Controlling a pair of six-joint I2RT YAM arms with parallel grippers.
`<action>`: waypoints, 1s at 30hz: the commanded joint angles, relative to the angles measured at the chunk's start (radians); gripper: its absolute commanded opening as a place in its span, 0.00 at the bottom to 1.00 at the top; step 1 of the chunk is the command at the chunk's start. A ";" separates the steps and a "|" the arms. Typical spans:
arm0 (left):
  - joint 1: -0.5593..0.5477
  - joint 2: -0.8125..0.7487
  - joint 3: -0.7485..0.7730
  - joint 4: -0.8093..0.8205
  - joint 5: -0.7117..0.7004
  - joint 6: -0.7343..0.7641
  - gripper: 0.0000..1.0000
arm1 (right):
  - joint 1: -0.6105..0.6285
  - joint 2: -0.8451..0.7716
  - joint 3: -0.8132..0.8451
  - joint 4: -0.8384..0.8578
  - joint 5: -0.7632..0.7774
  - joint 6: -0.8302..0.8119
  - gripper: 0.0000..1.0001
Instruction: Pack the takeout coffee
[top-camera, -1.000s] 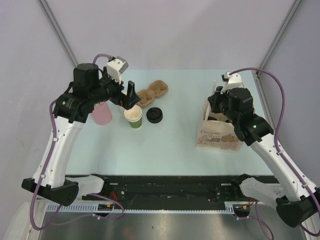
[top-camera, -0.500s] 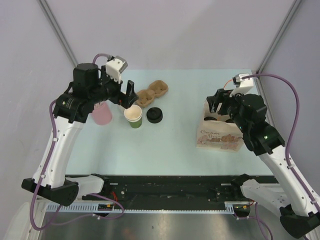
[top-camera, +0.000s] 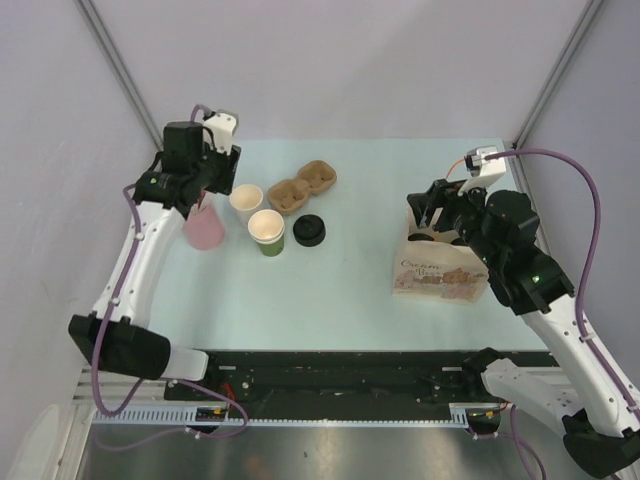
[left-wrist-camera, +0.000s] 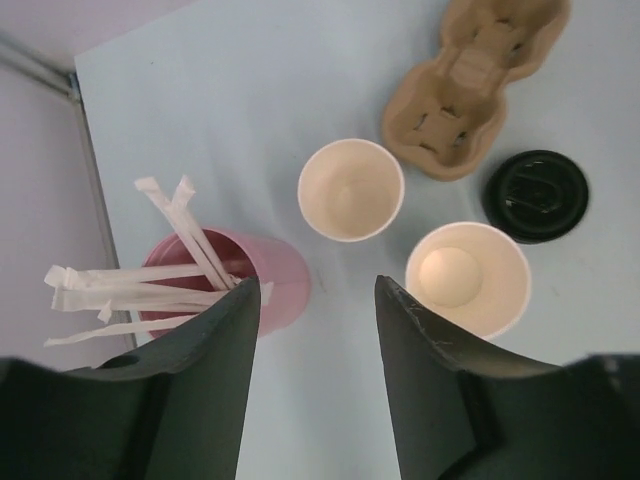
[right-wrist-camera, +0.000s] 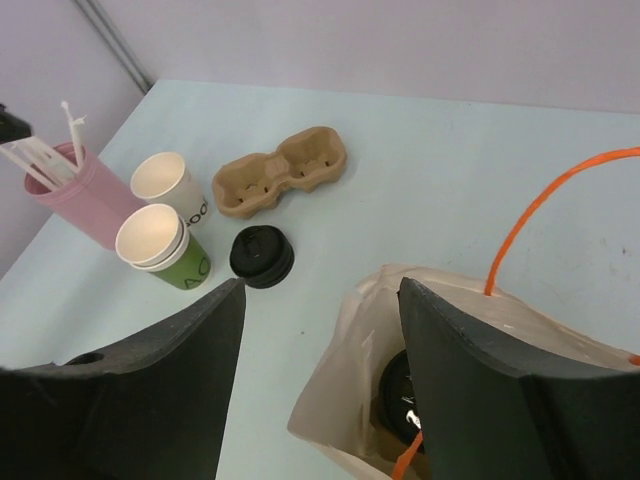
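Of the takeout coffee I see only two round black lids (right-wrist-camera: 398, 392) deep inside the paper bag (right-wrist-camera: 365, 330); the cup sides under them are hidden. My right gripper (right-wrist-camera: 320, 290) hovers open just above the bag's (top-camera: 437, 268) mouth, holding nothing. In the top view this gripper (top-camera: 428, 206) sits over the bag's far rim. My left gripper (left-wrist-camera: 320, 292) is open and empty, above the table between the pink straw cup (left-wrist-camera: 275, 285) and a lidless green cup (left-wrist-camera: 467, 277). From above, the left gripper (top-camera: 206, 187) hangs beside the pink cup (top-camera: 204, 231).
A lidless white cup (top-camera: 246, 203) and a lidless green cup (top-camera: 267, 232) stand side by side. A loose black lid (top-camera: 309, 230) lies to their right. A brown cardboard cup carrier (top-camera: 303, 184) lies behind them. The bag's orange handle (right-wrist-camera: 530, 215) arches beside my right finger.
My left arm has pulled back and left from over the cups to the pink cup, jaws narrower, uncovering the white cup. My right gripper has opened and risen from the bag.
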 joint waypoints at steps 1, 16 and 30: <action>0.044 0.046 -0.038 0.164 -0.170 0.008 0.54 | 0.032 0.009 0.045 0.038 -0.027 0.003 0.67; 0.127 0.240 -0.167 0.594 -0.314 -0.072 0.67 | 0.074 0.015 0.045 -0.008 0.007 -0.028 0.66; 0.198 0.336 -0.135 0.609 -0.301 -0.069 0.55 | 0.075 0.006 0.045 -0.036 0.021 -0.043 0.65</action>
